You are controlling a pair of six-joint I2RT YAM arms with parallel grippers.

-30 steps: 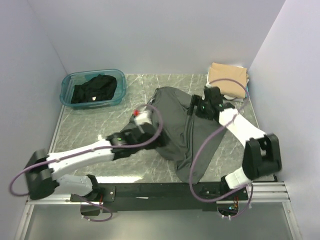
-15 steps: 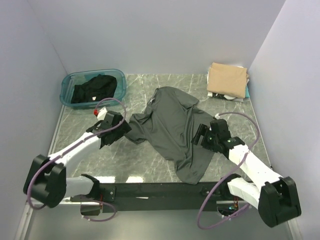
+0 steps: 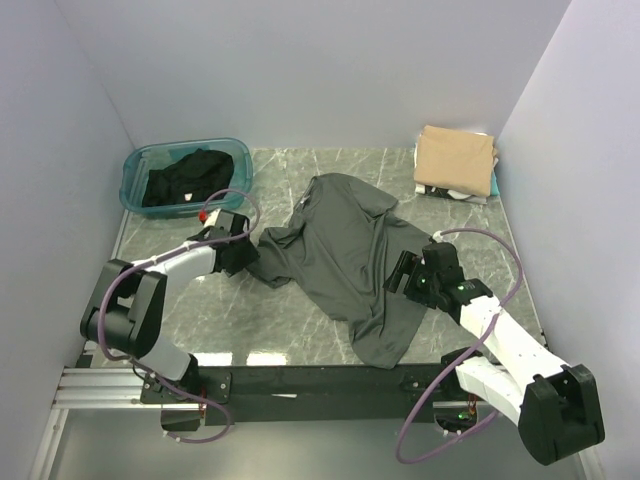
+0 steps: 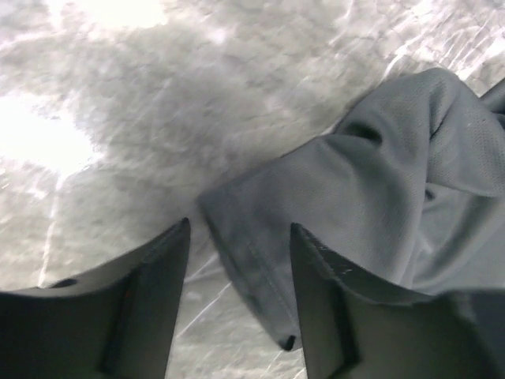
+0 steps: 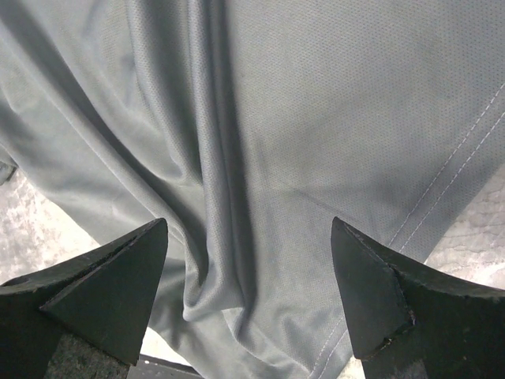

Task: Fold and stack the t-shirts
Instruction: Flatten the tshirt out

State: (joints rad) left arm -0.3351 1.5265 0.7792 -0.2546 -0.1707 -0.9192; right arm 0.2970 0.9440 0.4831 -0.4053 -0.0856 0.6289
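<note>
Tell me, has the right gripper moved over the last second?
Yes. The right gripper has drawn back toward the bottom of the top view, away from the folded tan t-shirt.

The left arm [image 3: 185, 265] and right arm [image 3: 505, 335] are wearing white shells over black joints, trailing purple cables [image 3: 480, 233]; fingers [image 5: 95, 276] are showing matte black.

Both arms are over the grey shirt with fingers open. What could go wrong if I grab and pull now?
1. The left fingers straddle only the thin edge of the sleeve of the shirt; the grip may slip off.
2. The right fingers sit over creased mid-cloth, not an edge, so closing could bunch it.
3. The hem lies close to the table's near edge and might get dragged off.
</note>
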